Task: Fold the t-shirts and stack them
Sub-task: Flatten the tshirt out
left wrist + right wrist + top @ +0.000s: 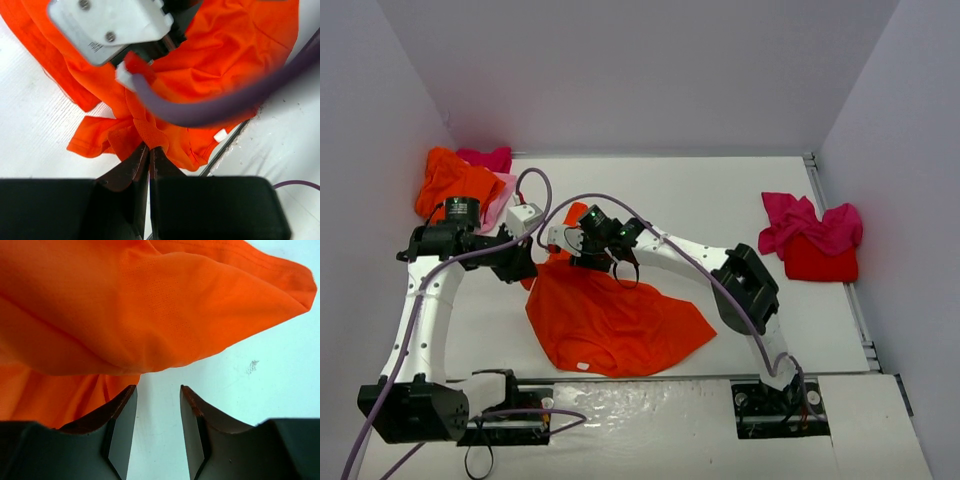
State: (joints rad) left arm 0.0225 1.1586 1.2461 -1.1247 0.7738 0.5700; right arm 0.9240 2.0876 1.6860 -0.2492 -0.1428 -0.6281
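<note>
A bright orange t-shirt (610, 320) lies crumpled and partly spread at the front middle of the table. My left gripper (527, 268) is at its upper left corner. In the left wrist view that gripper (149, 147) is shut on a bunched fold of the orange cloth (220, 55). My right gripper (560, 243) reaches in from the right, just behind the same corner. In the right wrist view it (157, 390) stands open with only bare table between its fingers, and a raised fold of the orange t-shirt (150, 305) hangs just ahead of the tips.
A heap of t-shirts sits at the back left: orange (448, 180), magenta (486, 157) and pale pink (504, 192). At the right a magenta-pink shirt (812, 224) lies on a folded red one (820, 264). White walls close in three sides. A purple cable (215, 107) crosses the left wrist view.
</note>
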